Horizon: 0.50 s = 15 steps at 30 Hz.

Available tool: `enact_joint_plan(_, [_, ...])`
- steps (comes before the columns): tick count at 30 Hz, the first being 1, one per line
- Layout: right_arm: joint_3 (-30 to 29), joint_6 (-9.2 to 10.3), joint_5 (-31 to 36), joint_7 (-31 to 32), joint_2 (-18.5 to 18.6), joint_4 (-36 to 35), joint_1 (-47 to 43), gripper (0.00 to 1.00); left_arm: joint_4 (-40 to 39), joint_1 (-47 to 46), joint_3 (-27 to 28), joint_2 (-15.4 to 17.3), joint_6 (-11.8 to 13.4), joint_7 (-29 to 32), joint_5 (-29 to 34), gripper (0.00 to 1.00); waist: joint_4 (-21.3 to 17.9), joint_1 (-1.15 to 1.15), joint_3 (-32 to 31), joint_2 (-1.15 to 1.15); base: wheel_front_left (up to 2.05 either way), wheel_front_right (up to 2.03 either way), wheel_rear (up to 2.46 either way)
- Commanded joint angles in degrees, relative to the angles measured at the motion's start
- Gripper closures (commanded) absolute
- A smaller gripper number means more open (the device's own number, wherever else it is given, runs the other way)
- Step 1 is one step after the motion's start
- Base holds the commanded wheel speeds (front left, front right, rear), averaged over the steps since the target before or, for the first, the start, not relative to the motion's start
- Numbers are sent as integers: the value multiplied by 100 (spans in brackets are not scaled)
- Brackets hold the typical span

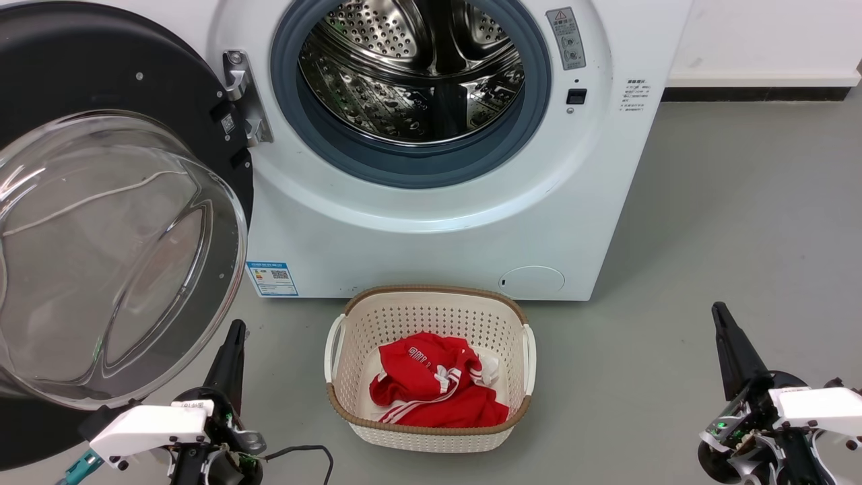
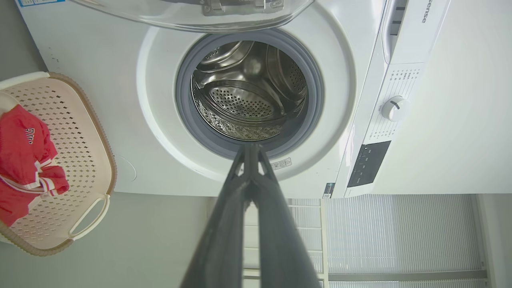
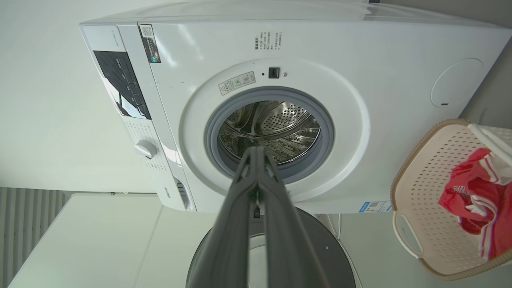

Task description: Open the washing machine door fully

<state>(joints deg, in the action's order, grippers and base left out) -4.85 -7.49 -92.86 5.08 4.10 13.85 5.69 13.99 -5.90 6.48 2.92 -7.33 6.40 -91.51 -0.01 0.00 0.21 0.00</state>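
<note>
The washing machine (image 1: 431, 229) is a white front-loader with its steel drum (image 1: 411, 67) exposed. The washing machine door (image 1: 101, 256), a black disc with a bulging clear glass bowl, is swung wide to the left on its metal hinge (image 1: 242, 98). The door's glass also shows along the top of the left wrist view (image 2: 192, 16), and its black rim low in the right wrist view (image 3: 320, 256). My left gripper (image 1: 236, 330) is shut and holds nothing, just below the door's lower edge. Far to the right, my right gripper (image 1: 719, 311) is shut and holds nothing, raised well above the floor.
A cream laundry basket (image 1: 350, 404) holding a red garment (image 1: 438, 391) sits on the grey floor directly before the machine, between the two arms. A black cable (image 1: 303, 451) trails by the left arm. A white wall with a dark skirting (image 1: 754, 94) runs behind at right.
</note>
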Motion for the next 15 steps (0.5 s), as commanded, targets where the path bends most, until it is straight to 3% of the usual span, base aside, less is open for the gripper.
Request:
enact_joint_plan(1, [-15, 0, -110, 40, -10, 18, 69, 100, 25, -65, 16, -7, -34, 40, -112, 100, 1, 0, -3, 0, 0, 0, 0])
enact_joint_plan(15, [-43, 0, -55, 48, -30, 17, 72, 100, 20, -60, 15, -7, -31, 34, -94, 100, 1, 0, -3, 0, 0, 0, 0])
